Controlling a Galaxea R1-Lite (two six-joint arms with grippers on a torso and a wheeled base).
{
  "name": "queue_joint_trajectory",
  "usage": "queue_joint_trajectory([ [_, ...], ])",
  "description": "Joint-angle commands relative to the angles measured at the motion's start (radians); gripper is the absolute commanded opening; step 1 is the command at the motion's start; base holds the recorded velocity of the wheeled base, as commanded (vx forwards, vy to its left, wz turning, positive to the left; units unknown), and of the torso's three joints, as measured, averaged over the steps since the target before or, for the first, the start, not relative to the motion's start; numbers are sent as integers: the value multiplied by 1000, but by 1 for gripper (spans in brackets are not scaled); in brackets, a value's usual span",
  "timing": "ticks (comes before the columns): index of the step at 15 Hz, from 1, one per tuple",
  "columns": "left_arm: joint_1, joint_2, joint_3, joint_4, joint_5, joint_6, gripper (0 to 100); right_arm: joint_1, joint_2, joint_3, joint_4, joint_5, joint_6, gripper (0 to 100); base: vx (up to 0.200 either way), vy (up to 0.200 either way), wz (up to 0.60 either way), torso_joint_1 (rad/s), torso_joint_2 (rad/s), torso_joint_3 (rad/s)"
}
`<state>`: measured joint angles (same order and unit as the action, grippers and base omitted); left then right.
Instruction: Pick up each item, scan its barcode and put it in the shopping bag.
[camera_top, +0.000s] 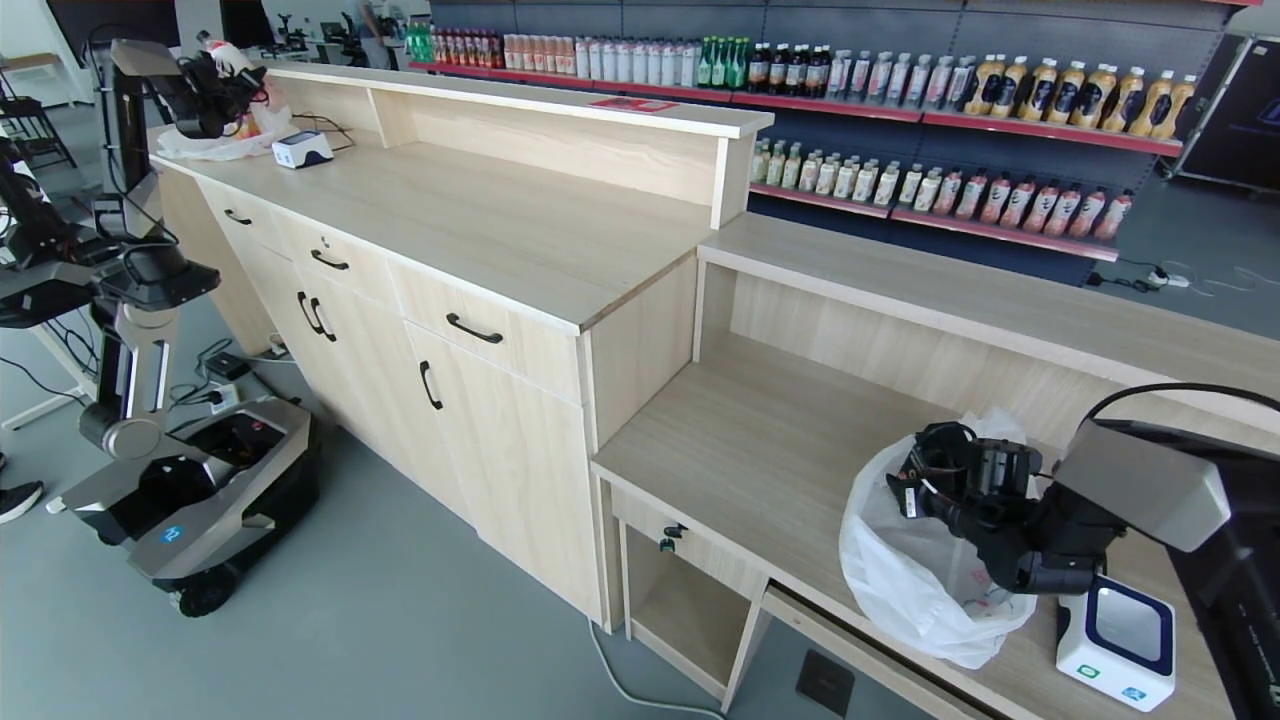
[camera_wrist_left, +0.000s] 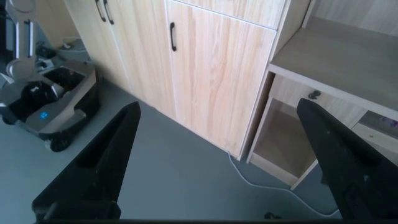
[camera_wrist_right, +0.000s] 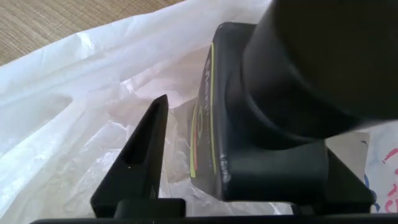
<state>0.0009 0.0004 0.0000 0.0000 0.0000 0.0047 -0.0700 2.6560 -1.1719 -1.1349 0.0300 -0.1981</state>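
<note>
My right gripper (camera_top: 925, 480) hangs over the mouth of the white plastic shopping bag (camera_top: 920, 580) on the low counter. In the right wrist view, one finger (camera_wrist_right: 140, 155) stands a small gap away from a black item with a yellow-green stripe (camera_wrist_right: 214, 124) inside the shopping bag (camera_wrist_right: 68, 81). The other finger is hidden behind that item, and the jaws look spread. A white barcode scanner (camera_top: 1115, 640) sits just right of the bag. My left gripper (camera_wrist_left: 217, 168) is open and holds nothing, high over the grey floor in front of the cabinet doors.
A tall wooden counter (camera_top: 480, 220) with drawers stands to the left of the low counter (camera_top: 760, 440). Another robot (camera_top: 150, 300) works at its far end, beside a second bag and scanner (camera_top: 300, 148). Shelves of bottles (camera_top: 900, 90) line the back.
</note>
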Motion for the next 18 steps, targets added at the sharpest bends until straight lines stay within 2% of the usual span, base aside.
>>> queue_joint_trajectory([
  [1,1,0,0,0,0,0,100,1,4,5,-3,1,2,100,0,0,0,0,0,0],
  [5,1,0,0,0,0,0,100,10,-163,80,-2,1,-1,100,0,0,0,0,0,0],
  [7,1,0,0,0,0,0,100,9,-358,204,35,-1,-9,100,0,0,0,0,0,0],
  [9,1,0,0,0,0,0,100,-16,-628,393,99,-4,-17,100,0,0,0,0,0,0],
  [11,1,0,0,0,0,0,100,-97,-804,568,98,-4,-164,100,0,0,0,0,0,0],
  [13,1,0,0,0,0,0,100,-168,-964,698,115,-9,-224,100,0,0,0,0,0,0],
  [14,1,0,0,0,0,0,100,-182,-996,706,139,-24,-224,100,0,0,0,0,0,0],
  [15,1,0,0,0,0,0,100,-221,-1093,704,259,-90,-218,100,0,0,-600,-12,2,7],
  [17,1,0,0,0,0,0,100,-346,-1177,704,419,-96,-207,100,0,0,-600,-2,-2,7],
  [18,1,0,0,0,0,0,100,-375,-1193,703,454,-99,-205,100,0,0,-600,-7,2,2],
])
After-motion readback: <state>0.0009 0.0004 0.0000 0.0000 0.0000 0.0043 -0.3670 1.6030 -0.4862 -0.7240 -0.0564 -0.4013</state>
